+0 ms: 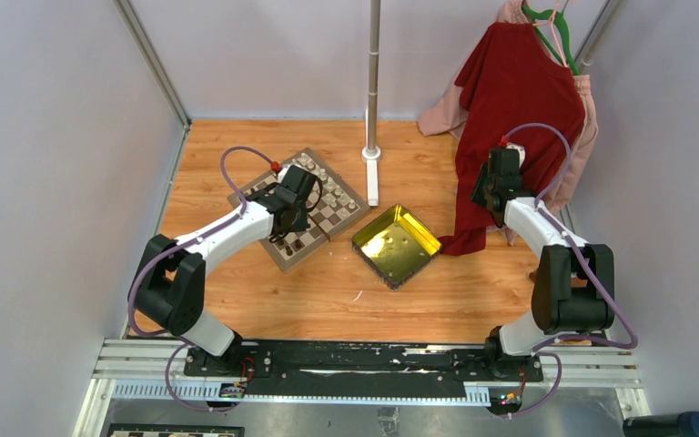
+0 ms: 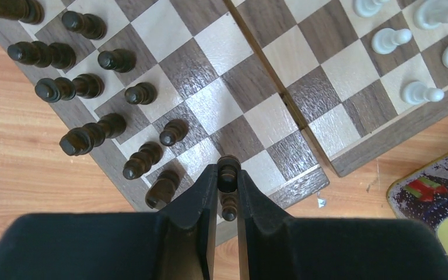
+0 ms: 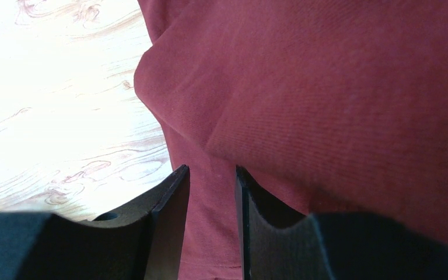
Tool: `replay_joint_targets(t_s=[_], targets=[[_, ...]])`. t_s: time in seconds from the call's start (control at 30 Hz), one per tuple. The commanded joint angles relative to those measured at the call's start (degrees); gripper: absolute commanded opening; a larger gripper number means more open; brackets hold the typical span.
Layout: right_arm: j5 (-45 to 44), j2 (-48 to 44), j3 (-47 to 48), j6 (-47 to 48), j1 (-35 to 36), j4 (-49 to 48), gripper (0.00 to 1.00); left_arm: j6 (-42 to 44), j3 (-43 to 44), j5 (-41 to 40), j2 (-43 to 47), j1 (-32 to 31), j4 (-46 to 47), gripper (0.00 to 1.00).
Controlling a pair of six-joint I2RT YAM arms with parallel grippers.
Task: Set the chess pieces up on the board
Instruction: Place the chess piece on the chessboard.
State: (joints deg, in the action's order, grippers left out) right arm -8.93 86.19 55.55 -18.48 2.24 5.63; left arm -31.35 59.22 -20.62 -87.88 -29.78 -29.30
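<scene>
Where the left gripper [image 2: 228, 178] hangs: over the edge of the board [image 2: 242, 76] on the dark side, near one corner, seen from straight above in the left wrist view.
Left gripper state: the jaws are closed almost together, pinching a dark piece [image 2: 228, 169] between the two pads.
Dark piece: it stands upright in the grip, its rounded top showing between the fingertips; whether its foot touches the board cannot be told.
Other dark pieces [image 2: 73, 87]: they stand in two lines along the same edge of the board, just beside the gripped one.
White pieces [image 2: 391, 39]: they stand at the opposite end of the board, well apart from the left gripper.
Board: it lies flat and turned at an angle on the wooden table [image 1: 328, 291], left of centre in the top view.
Yellow tray [image 1: 396, 244]: it sits on the table just beside the board's right corner, not touching it.
Right gripper [image 3: 212, 170]: it hovers over the red garment [image 3: 338, 87], well apart from the board, at the table's right side.
Right gripper state: the jaws stand partly apart with a clear gap, and nothing is held between them.
Red garment: it hangs on a hanger, its hem down on the table.
</scene>
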Motion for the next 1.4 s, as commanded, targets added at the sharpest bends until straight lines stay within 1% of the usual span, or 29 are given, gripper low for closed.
replay_joint_targets(t_s=[0.0,0.47,0.87,1.37], targets=[[0.55,-0.72,-0.45,-0.35,0.49,0.3,0.38,-2.86,-1.14,0.72,1.37,1.39,0.22,0.0],[0.66,-0.15,-0.35,-0.12,0.49,0.13,0.38,-4.37,-2.53,2.15,0.54,3.58,0.0,0.0],[0.84,0.2,-0.27,-0.06,0.59,0.08,0.38,-4.52,-2.42,1.48,-0.48,4.18,-2.15,0.0],[0.82,0.42,-0.19,-0.02,0.61,0.14,0.38,-4.77,-3.76,1.9,-2.2,4.9,-0.81,0.0]])
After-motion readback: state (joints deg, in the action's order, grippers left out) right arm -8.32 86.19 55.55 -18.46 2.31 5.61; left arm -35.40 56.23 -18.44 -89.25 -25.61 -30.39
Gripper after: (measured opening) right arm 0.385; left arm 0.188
